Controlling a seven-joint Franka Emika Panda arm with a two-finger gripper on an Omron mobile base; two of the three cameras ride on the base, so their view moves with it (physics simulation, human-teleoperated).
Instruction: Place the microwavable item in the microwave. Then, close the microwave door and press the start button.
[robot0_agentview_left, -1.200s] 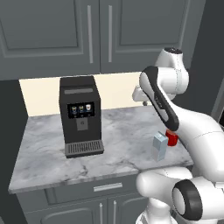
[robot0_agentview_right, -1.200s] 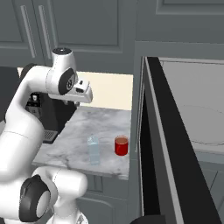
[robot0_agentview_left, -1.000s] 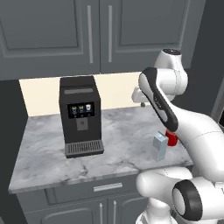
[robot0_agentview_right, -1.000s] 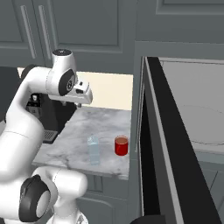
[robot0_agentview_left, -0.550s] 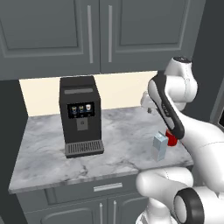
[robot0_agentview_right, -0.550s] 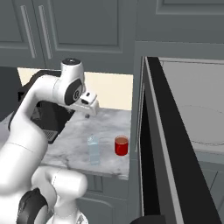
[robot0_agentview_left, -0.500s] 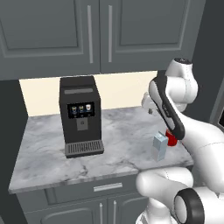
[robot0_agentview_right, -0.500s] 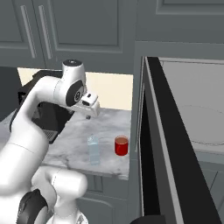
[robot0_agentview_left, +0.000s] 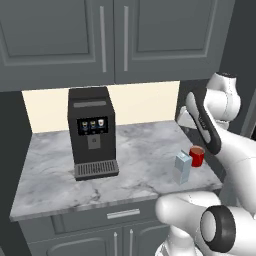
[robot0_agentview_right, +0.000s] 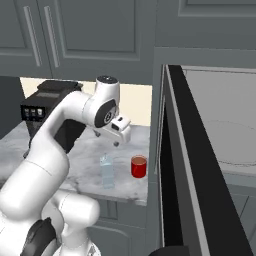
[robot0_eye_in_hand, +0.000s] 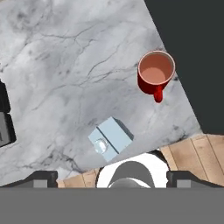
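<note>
Red mug (robot0_eye_in_hand: 155, 72) stands upright, mouth up; fingers (robot0_eye_in_hand: 43, 176) spread, holding nothing.

No text, brand, number or sign can be read anywhere. The coffee machine (robot0_agentview_left: 92, 132) has a small dark screen with three coloured icons, too small and blurred to make out as letters or digits. The carton (robot0_eye_in_hand: 110, 138) and the red cup (robot0_eye_in_hand: 155, 71) carry no legible print.

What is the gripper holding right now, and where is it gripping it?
Nothing; the gripper hangs open above the counter, the red mug standing untouched below.
</note>
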